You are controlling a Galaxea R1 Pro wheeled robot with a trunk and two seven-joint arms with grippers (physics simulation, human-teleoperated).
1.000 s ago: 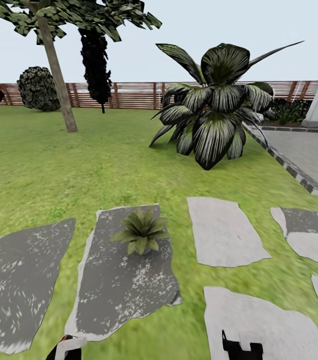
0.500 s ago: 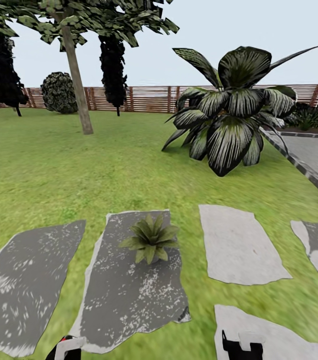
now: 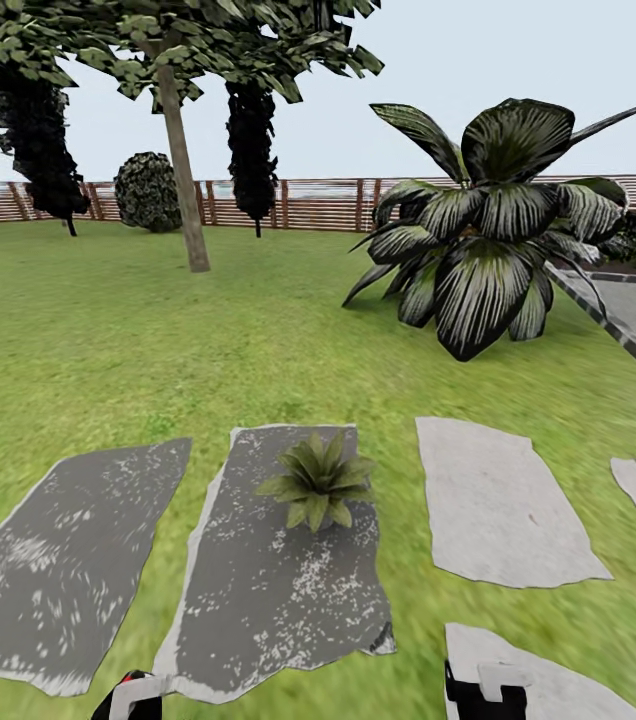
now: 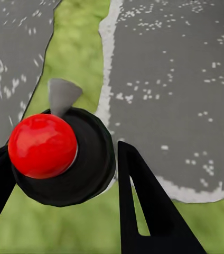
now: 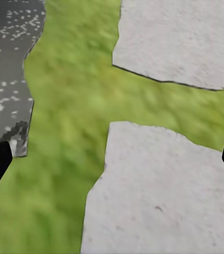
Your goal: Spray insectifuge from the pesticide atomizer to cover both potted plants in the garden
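Now the left gripper point(image 4: 64, 174) holds the pesticide atomizer point(image 4: 59, 153) tight, and the right gripper point(image 5: 112, 159) is wide open with nothing in it. One potted plant point(image 3: 320, 480) sits near, on a dark stepping slab point(image 3: 268, 580). From this far, the spray might miss its leaves.

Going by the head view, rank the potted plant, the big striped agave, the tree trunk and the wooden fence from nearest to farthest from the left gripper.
1. Potted plant, on the dark slab just ahead of the left gripper.
2. Striped agave, farther out on the lawn, to the right.
3. Tree trunk, a bit beyond, ahead.
4. Wooden fence, along the lawn's far edge.
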